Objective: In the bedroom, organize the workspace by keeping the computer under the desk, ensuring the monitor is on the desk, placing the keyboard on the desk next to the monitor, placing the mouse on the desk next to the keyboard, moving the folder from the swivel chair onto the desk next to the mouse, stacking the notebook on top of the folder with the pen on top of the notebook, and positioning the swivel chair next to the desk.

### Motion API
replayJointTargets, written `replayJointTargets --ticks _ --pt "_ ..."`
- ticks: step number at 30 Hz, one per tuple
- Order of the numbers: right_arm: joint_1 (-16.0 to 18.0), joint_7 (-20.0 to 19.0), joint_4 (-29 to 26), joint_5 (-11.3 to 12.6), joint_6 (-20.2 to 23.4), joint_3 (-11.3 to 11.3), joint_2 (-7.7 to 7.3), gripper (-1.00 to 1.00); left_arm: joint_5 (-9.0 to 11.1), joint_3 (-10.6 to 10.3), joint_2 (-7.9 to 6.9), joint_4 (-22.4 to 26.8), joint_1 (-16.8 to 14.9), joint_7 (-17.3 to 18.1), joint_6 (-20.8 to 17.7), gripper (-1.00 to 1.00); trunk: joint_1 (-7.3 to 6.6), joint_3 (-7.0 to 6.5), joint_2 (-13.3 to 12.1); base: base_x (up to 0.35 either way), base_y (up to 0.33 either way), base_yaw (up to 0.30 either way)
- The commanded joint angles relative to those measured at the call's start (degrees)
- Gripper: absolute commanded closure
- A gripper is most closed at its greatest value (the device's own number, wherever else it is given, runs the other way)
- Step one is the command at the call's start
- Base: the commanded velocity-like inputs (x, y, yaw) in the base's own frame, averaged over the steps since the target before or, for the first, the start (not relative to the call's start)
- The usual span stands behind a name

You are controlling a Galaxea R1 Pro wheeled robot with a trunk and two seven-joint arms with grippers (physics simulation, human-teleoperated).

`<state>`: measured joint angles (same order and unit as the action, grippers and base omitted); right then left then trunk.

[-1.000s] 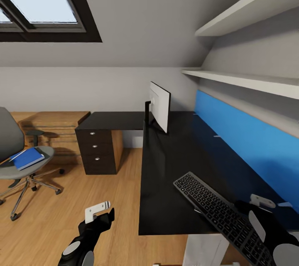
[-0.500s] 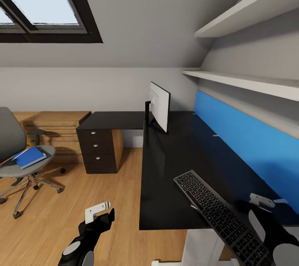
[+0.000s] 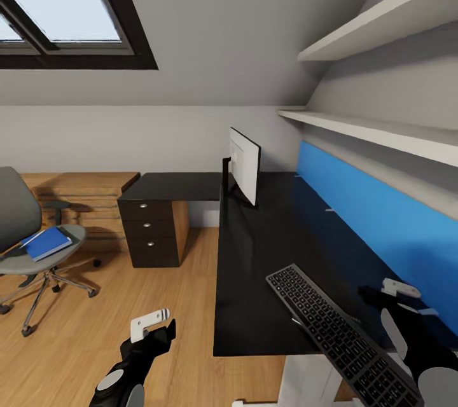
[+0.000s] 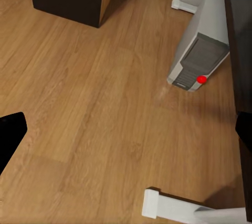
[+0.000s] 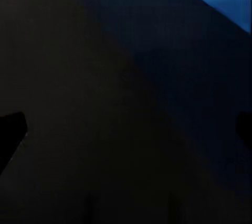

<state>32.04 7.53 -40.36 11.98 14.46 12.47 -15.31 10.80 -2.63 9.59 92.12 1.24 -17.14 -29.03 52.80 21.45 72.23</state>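
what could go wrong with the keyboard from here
The keyboard lies skewed, its near end jutting past the front edge of the desk; a nudge from the right gripper beside it could tip it to the floor. It also sits far from the monitor, so it needs a long slide across the glossy top, where it might twist. The right wrist view shows open fingertips, nothing gripped.
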Motion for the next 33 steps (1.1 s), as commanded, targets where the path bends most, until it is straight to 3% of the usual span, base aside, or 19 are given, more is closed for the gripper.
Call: replayJointTargets --ticks 1,6,9,11,13,19,20,21,27,33 --pt "-0.03 0.27 -0.84 0.62 0.33 -0.07 0.01 -1.00 0.59 -0.08 -0.01 0.09 -0.01 -0.52 -0.15 -1.00 -0.22 -0.13 -0.38 0.000 0.000 0.000" --pt "-0.53 0.14 -8.02 0.79 2.78 0.00 0.98 -1.00 0.54 -0.09 -0.01 0.08 -0.02 -0.52 -0.15 -1.00 -1.32 -1.02 -2.38 0.000 0.000 0.000" --pt "-1.73 0.13 -13.17 0.88 6.74 0.07 2.20 -1.00 0.54 -0.10 -0.01 0.08 -0.01 -0.52 -0.15 -1.00 -1.98 -1.56 -3.59 0.000 0.000 0.000" --pt "-4.59 0.12 -20.82 1.00 11.44 0.10 3.59 -1.00 0.53 -0.10 -0.01 0.08 -0.01 -0.52 -0.15 -1.00 -2.42 -1.92 -4.39 0.000 0.000 0.000" --pt "-6.35 0.12 -24.34 1.13 13.10 0.10 4.29 -1.00 0.53 -0.10 -0.01 0.08 -0.01 -0.52 -0.15 -1.00 -2.86 -2.28 -5.19 0.000 0.000 0.000" --pt "-8.25 0.23 -28.51 1.19 16.17 0.20 6.30 -1.00 0.53 -0.03 -0.01 0.08 -0.01 -0.52 -0.15 -1.00 -3.08 -2.46 -5.59 0.000 0.000 0.000" --pt "-8.59 0.30 -30.51 1.17 18.37 0.37 7.74 -1.00 0.53 -0.02 -0.01 0.08 -0.01 -0.52 -0.15 -1.00 -3.08 -2.46 -5.59 0.000 0.000 0.000" --pt "-8.62 0.34 -30.82 1.16 18.69 0.38 8.01 -1.00 0.55 0.00 -0.01 0.08 -0.01 -0.52 -0.15 -1.00 -3.08 -2.46 -5.59 0.000 0.000 0.000" --pt "-8.73 0.45 -31.86 1.12 19.85 0.53 8.93 -1.00 0.61 0.07 -0.02 0.08 -0.01 -0.52 -0.15 -1.00 -3.08 -2.46 -5.59 -0.016 0.000 0.000" --pt "-8.75 0.55 -32.04 1.04 20.07 0.99 9.06 -1.00 0.70 0.15 -0.05 0.08 -0.01 -0.52 -0.15 -1.00 -3.08 -2.46 -5.59 -0.313 0.087 0.000"
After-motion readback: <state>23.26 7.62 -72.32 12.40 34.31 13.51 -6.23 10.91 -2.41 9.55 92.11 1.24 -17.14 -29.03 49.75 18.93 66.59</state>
